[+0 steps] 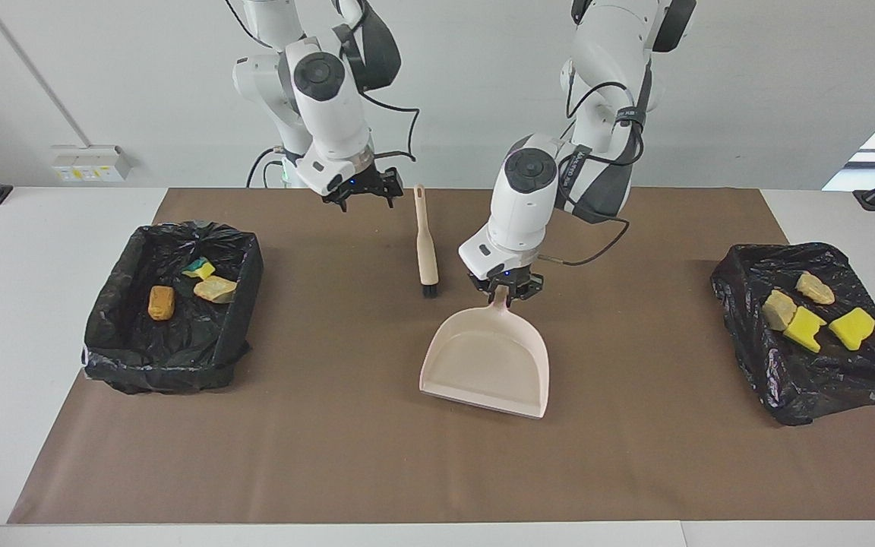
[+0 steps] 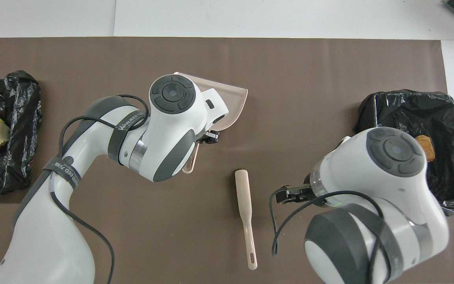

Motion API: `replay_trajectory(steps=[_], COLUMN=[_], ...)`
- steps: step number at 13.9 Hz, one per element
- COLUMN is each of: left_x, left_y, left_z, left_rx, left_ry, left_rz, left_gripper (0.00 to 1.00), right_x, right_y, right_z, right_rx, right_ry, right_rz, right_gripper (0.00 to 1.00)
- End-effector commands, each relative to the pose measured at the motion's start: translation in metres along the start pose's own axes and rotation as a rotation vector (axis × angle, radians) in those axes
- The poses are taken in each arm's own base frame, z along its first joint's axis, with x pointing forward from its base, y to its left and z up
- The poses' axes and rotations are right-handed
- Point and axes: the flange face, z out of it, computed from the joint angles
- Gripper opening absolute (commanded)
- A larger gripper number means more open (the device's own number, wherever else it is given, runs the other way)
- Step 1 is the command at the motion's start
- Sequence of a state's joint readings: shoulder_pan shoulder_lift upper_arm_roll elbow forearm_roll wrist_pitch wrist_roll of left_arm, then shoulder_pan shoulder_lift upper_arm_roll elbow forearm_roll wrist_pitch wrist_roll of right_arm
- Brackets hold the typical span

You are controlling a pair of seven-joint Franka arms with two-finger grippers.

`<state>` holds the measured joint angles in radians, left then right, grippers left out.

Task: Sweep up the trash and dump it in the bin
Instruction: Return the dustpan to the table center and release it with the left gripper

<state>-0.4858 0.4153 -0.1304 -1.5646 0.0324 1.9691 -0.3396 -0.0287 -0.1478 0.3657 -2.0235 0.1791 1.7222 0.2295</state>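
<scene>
1. Trash (image 1: 808,317): four yellow and tan chunks lie on a black bag (image 1: 825,380) at the left arm's end of the desk. Three more lie in the black-lined bin (image 1: 249,262) at the right arm's end. No chunks show on the brown mat (image 1: 331,456) between them.
2. Left gripper (image 1: 504,292) is pinching the handle of the pink dustpan (image 1: 487,357) at mid-desk. The pan is held above the mat, it is empty, and its mouth faces away from the robots.
3. Right gripper (image 1: 360,200) has its fingers spread and holds nothing. It hangs over the mat, well in from the robot-side edge.
4. Brush (image 1: 427,247) lies free on the mat with its long axis running straight out from the robots' edge. The handle end is nearer to the robots and the bristles are farther from them, beside the dustpan's handle.
5. Key relation: the brush's bristle end is just beside the right gripper, toward the left arm's end. The right arm is therefore the nearer one to the brush.
6. Judgement: both trash piles are well apart from pan and brush, so any further sweeping means first carrying the tools to a desk end.
</scene>
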Motion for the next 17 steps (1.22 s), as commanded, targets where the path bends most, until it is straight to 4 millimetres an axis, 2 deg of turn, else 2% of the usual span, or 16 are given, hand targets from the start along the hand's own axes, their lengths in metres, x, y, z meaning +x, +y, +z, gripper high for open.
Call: replay_trajectory(steps=[1,2,5,7,9,11,12,13,14,15,16,17], left_x=[0.023,0.035,0.052,0.060,0.061,0.061,0.062,0.062,0.061,0.061,0.059,0.060], left_y=[0.054,0.059,0.063,0.056,0.057,0.058,0.059,0.060,0.063,0.063,0.063,0.059], left_z=[0.025,0.034,0.033,0.037,0.041,0.041,0.041,0.040,0.040,0.036,0.032,0.027], left_rx=[-0.017,-0.025,-0.052,-0.075,-0.094,-0.098,-0.105,-0.105,-0.104,-0.106,-0.108,-0.107], left_ry=[0.004,0.006,0.039,0.062,0.057,0.065,0.079,0.087,0.090,0.090,0.091,0.095], left_rz=[-0.071,-0.114,-0.173,-0.197,-0.215,-0.209,-0.210,-0.205,-0.199,-0.202,-0.202,-0.205], left_gripper=[0.00,0.00,0.00,0.00,0.00,0.00,0.00,0.00,0.15,0.43,0.66,0.75], right_x=[0.010,0.012,0.022,0.026,0.026,0.022,0.021,0.016,0.011,0.008,0.007,0.007], right_y=[0.043,0.053,0.079,0.090,0.102,0.125,0.129,0.131,0.137,0.149,0.160,0.161], right_z=[-0.041,-0.057,-0.091,-0.106,-0.110,-0.120,-0.126,-0.139,-0.153,-0.160,-0.162,-0.162], right_rx=[-0.039,-0.075,-0.084,-0.081,-0.079,-0.075,-0.073,-0.074,-0.075,-0.080,-0.073,-0.072], right_ry=[0.062,0.091,0.159,0.189,0.192,0.209,0.214,0.219,0.217,0.215,0.215,0.214], right_rz=[-0.046,-0.060,-0.023,-0.011,-0.005,0.017,0.021,0.028,0.040,0.058,0.077,0.080], right_gripper=[1.00,1.00,1.00,1.00,1.00,1.00,1.00,1.00,1.00,1.00,1.00,1.00])
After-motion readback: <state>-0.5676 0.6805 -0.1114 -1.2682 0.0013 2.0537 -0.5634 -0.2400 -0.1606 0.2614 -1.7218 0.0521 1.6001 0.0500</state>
